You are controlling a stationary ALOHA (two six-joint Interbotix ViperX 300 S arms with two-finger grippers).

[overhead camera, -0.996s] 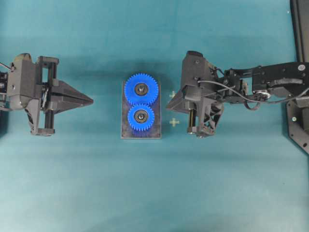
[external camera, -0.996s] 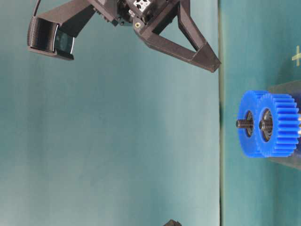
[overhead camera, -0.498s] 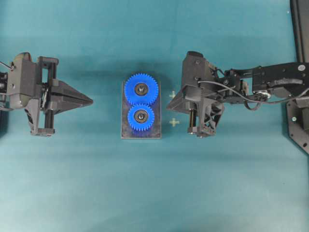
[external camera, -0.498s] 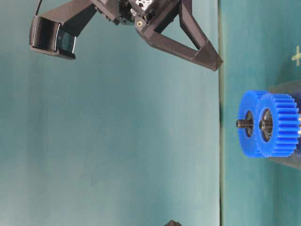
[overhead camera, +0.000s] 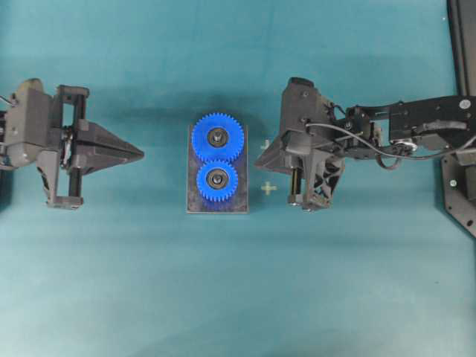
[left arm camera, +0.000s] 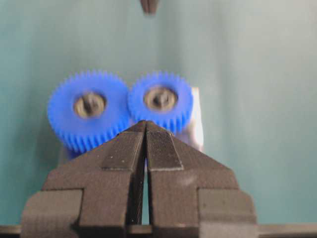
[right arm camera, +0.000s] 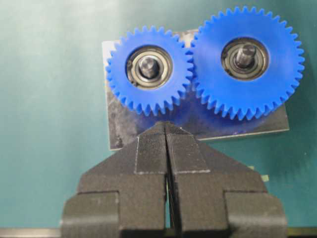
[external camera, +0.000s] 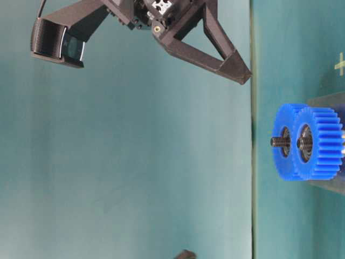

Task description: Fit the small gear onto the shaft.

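Note:
The small gear (overhead camera: 203,181) sits on the dark plate (overhead camera: 195,204), seated over the shaft (overhead camera: 217,178) and meshed with the larger blue gear (overhead camera: 201,138) behind it. From the right wrist view I look down on the small gear (right arm camera: 118,72), with the shaft (right arm camera: 148,65) end showing inside its bearing hub. My right gripper (overhead camera: 257,162) is shut and empty, its tip just right of the plate. To the left, well clear of the plate, my left gripper (overhead camera: 141,155) is shut and empty too. In the left wrist view its tip (left arm camera: 145,123) points at the small gear (left arm camera: 178,106).
Two small yellow cross marks (overhead camera: 268,188) lie on the teal tabletop right of the plate, one partly under my right gripper. A black frame (overhead camera: 461,44) runs along the right edge. The larger gear (right arm camera: 277,69) fills the plate's (right arm camera: 116,131) other half.
My right gripper's tip has not moved. The left arm has shifted a little. The gears have not moved.

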